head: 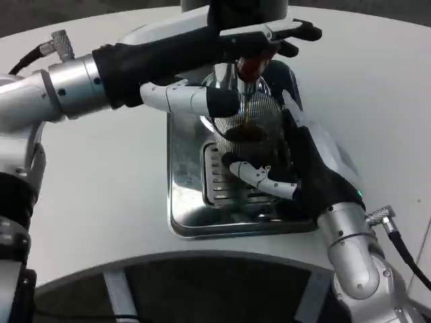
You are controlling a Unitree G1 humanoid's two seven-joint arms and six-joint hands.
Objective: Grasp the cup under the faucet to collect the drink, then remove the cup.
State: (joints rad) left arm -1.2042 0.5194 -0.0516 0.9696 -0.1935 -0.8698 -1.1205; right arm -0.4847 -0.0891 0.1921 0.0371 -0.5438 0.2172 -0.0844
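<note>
A shiny metal drip tray (185, 202) with a slotted grate sits on the white surface (101, 182), and the dispenser's dark body rises at the top edge of the view. The left forearm crosses over the tray from the left, hiding much of the machine's front. The left hand (229, 47) reaches to the faucet (250, 67), which has a reddish tip; its fingers (286, 31) lie along the tap lever, though whether they grip it or only press on it cannot be told. One white and black finger stretches across in front of the cup's left side.

The cup (252, 124) is clear ribbed plastic, upright above the grate directly under the faucet, with dark brown drink inside and a thin stream falling into it. The right hand (303, 168) wraps around the cup from the right, its fingers (259, 175) curled across the lower front, holding it.
</note>
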